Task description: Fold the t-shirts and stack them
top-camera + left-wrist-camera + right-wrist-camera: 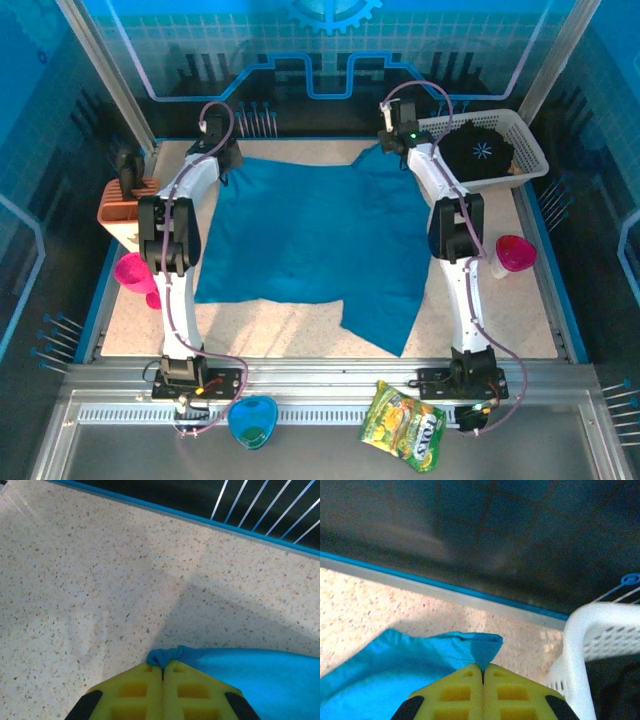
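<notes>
A teal-blue t-shirt (310, 240) lies spread over the middle of the table. At its far left corner my left gripper (226, 160) is shut on a bunched bit of the teal cloth (167, 656), low over the table. My right gripper (392, 143) is shut on the far right corner of the same shirt (487, 650), held a little off the table. A black t-shirt (478, 152) with a white starburst print lies in the white mesh basket (530, 150) just right of the right gripper.
The basket's rim (600, 625) stands close to the right gripper. An orange rack (125, 205) and a pink cup (132, 272) sit at the left edge, another pink cup (514, 253) at the right. A snack bag (403, 425) and blue lid (252, 420) lie by the arm bases.
</notes>
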Tool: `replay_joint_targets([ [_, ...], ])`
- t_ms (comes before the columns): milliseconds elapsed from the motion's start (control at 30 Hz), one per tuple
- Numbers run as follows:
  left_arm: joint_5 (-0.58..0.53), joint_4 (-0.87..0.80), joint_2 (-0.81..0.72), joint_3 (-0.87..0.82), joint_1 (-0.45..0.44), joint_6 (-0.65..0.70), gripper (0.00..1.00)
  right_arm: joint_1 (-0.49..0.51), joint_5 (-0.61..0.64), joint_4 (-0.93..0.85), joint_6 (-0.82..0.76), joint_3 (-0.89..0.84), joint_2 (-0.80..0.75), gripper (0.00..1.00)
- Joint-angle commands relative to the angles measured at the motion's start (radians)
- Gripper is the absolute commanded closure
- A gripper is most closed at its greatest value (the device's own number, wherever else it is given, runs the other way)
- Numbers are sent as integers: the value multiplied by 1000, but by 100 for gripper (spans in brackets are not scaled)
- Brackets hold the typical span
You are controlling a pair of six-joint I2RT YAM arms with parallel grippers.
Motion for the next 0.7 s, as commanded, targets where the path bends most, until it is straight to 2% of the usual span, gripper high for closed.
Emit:
replay_joint_targets([
  [0, -8, -10, -42, -38, 9, 15, 100, 14, -26, 85, 36, -120, -162, 100],
  [133, -27, 13, -86, -94, 15, 37, 100, 14, -30, 161, 63, -309, -283, 100],
  [667, -34, 80, -246, -305, 45, 80, 100, 12, -30, 330, 177, -875, -638, 100],
])
